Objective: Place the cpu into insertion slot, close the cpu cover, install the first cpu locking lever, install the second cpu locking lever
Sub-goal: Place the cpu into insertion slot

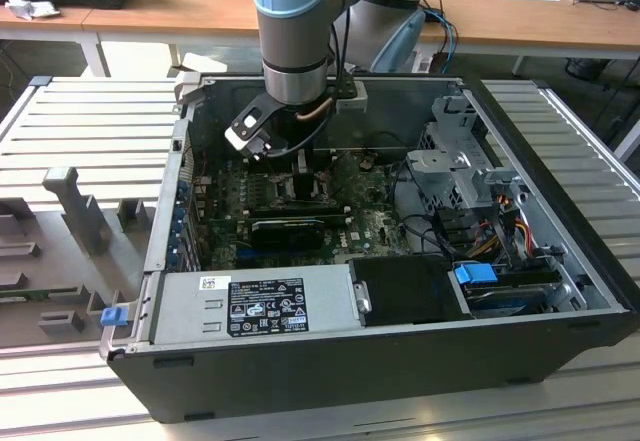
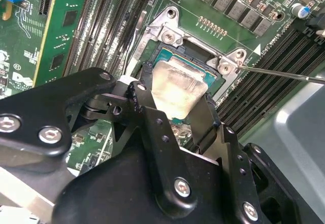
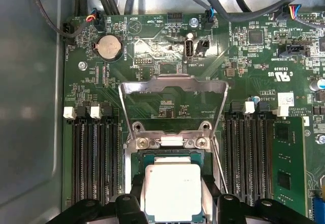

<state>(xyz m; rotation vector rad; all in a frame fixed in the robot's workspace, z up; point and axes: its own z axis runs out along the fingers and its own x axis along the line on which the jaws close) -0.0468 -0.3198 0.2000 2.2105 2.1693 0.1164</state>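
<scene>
Showing the cpu directly between the fingers, offset to neither side: you have one finger against each of two opposite edges, pinching the chip. It is square, so it has no long axis to align. It lies flat over the slot, its edges parallel to the silver rim; you cannot tell whether it is fully seated or just above the contacts. The cover stands open beyond the slot, and a thin lever juts out beside the rim. Your gripper points down at the board. In the exterior view the arm drops vertically into the open case, with the wrist near its far wall.
</scene>
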